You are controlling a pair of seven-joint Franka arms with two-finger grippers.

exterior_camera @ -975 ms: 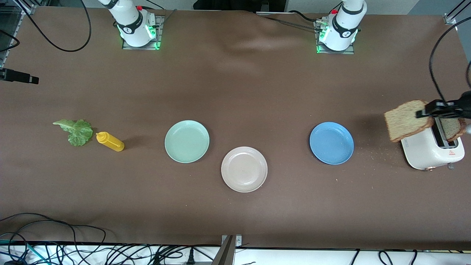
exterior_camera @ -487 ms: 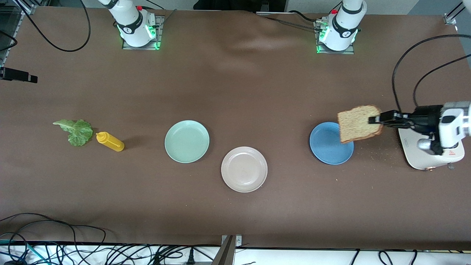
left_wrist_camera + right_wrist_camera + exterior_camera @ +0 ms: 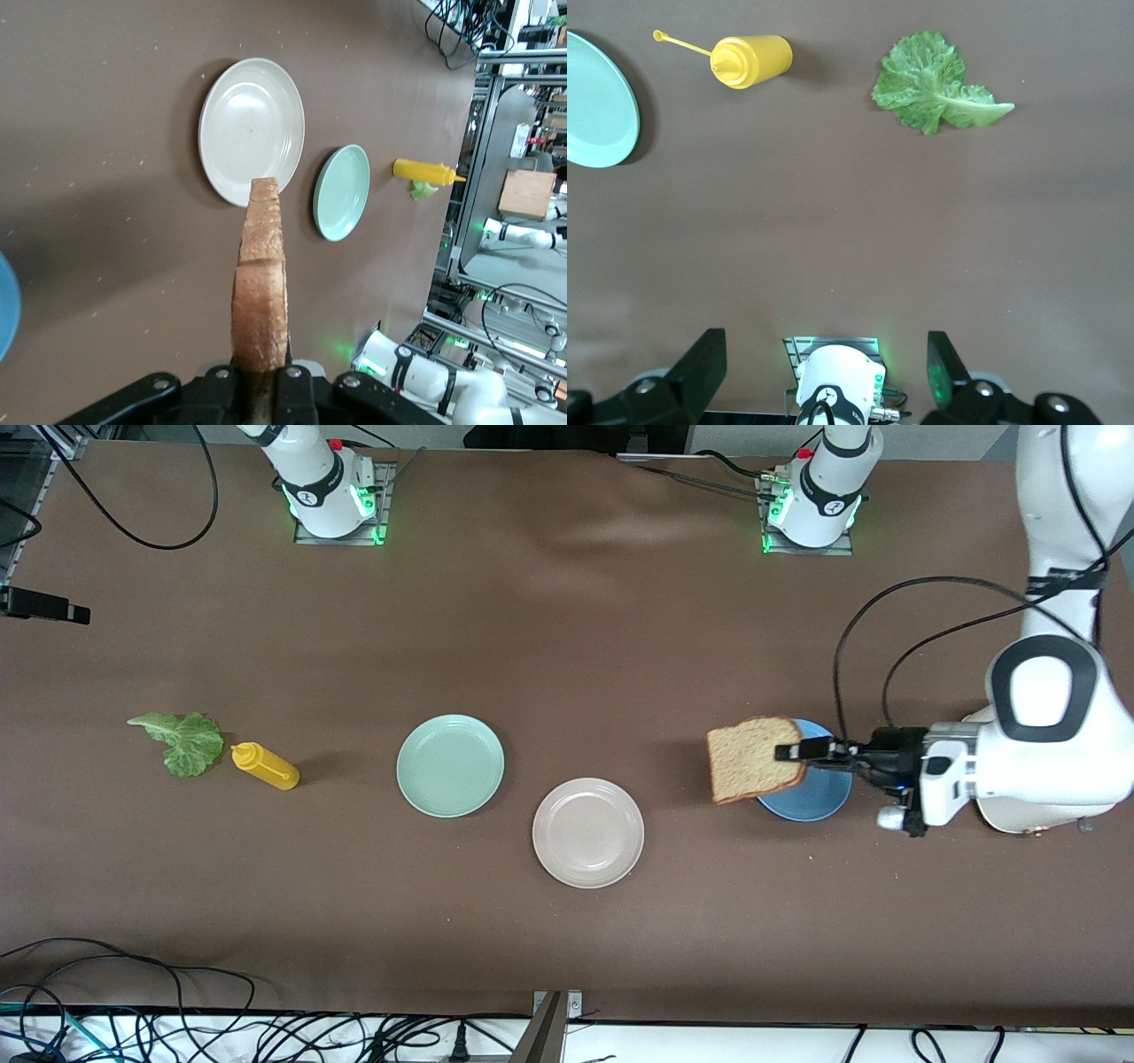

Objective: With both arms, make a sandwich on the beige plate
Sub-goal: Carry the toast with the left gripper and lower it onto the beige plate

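Observation:
My left gripper (image 3: 791,751) is shut on the crust of a tan bread slice (image 3: 753,760), which it holds on edge in the air. The slice hangs over the rim of the blue plate (image 3: 819,802), on the side toward the beige plate (image 3: 587,833). In the left wrist view the slice (image 3: 261,292) stands between the black fingers and points at the beige plate (image 3: 251,131), which has nothing on it. The lettuce leaf (image 3: 184,741) lies flat toward the right arm's end of the table. My right gripper (image 3: 826,367) hangs open high over the table near the lettuce (image 3: 935,84), holding nothing.
A mint-green plate (image 3: 450,765) sits beside the beige one, slightly farther from the front camera. A yellow squeeze bottle (image 3: 264,766) lies on its side between that plate and the lettuce. The left arm's white elbow (image 3: 1050,735) and black cables hang over its end of the table.
The left arm has carried the bread slice away from the toaster, across the blue plate toward the beige plate. The right arm has stayed still.

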